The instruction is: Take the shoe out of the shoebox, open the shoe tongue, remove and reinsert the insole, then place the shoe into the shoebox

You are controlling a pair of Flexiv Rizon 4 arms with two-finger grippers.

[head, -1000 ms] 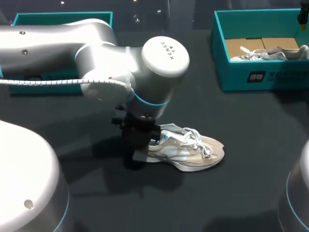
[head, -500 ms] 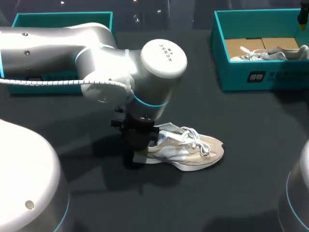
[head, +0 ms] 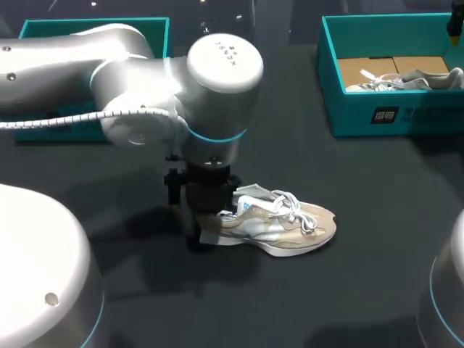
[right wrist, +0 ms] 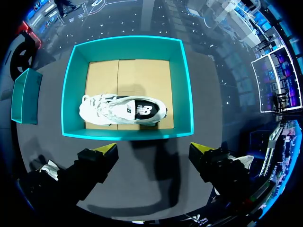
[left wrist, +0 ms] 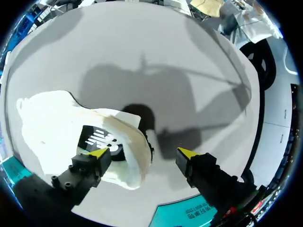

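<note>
- My left gripper (left wrist: pixel 142 152) straddles the heel of the shoe (head: pixel 279 228) lying on the table (head: pixel 377 290). Its fingers are wide, one tip over the insole (left wrist: pixel 99 139), and nothing is clamped.
- Risk, my guess: closing on the heel wall alone could tip or drag the shoe.
- The shoebox (head: pixel 341 119), well beyond the shoe's toe, holds a second shoe (right wrist: pixel 123 109). My right gripper (right wrist: pixel 154 148) hangs above it, wide and empty.
- Teal box (head: pixel 43 29) behind the shoe's heel: contents hidden.

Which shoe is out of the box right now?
The beige shoe on the table, its heel inside the open left gripper; the other shoe lies in the shoebox.
</note>
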